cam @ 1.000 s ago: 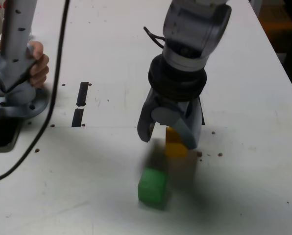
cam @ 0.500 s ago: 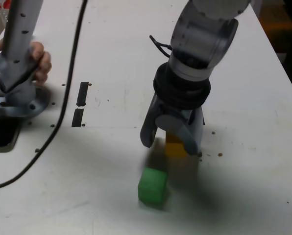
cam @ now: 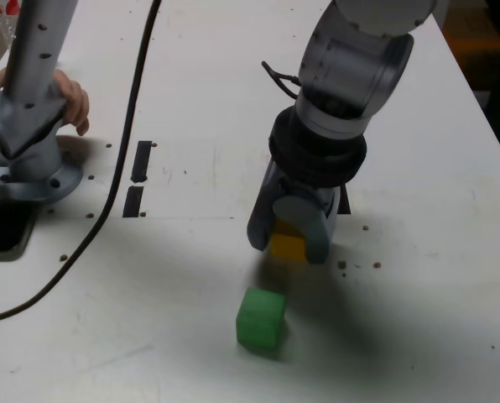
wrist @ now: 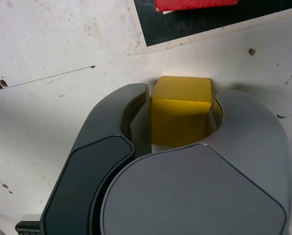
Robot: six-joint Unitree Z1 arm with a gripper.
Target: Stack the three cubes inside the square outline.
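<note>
Yellow cube (wrist: 180, 115): plain solid block, upright, pinched on two opposite faces; top face and one side face visible in wrist view.

Green cube (cam: 261, 318): free on the white surface, slightly rotated, at 7 o'clock from yellow, near but apart.

Red cube (wrist: 195, 4): only an edge visible, inside the square outline (wrist: 156, 27) of black tape.

Three cubes: yellow cube (cam: 288, 245), green cube (cam: 261, 319), red cube (wrist: 195, 4).
</note>
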